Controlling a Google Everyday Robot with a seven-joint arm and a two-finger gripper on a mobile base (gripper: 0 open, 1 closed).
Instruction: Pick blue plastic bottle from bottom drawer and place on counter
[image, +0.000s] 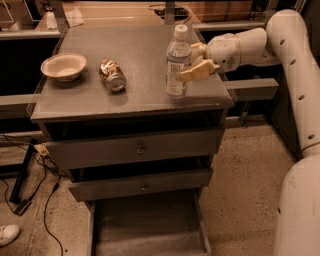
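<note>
At the left of the desk (75, 102), a pale bowl (63, 66) sits upright, and just to its right a crushed can (112, 75) lies on its side; both are well apart from the work zone and take no part in the task. Below, roughly centred under the cabinet, the bottom drawer (150, 227) is pulled fully out with its flat grey floor exposed and no bottle in it, which indicates that the pick stage is complete. Right of centre, the blue plastic bottle (177, 62) is held just above the desk near the right edge, still being lowered. Its long axis is vertical, white cap pointing up, label facing the camera, with no visible tilt. This upright pose is judged to be the intended resting pose, since the wide base gives stable support once the grip is removed. Immediately to the right, the claw (191, 62) reaches in horizontally from the side and is clamped on the bottle at mid-body, one finger against the near side and the other behind the shoulder. The side approach holds the bottle vertical. At the far right, the white arm (287, 40) extends from beyond the desk edge.
</note>
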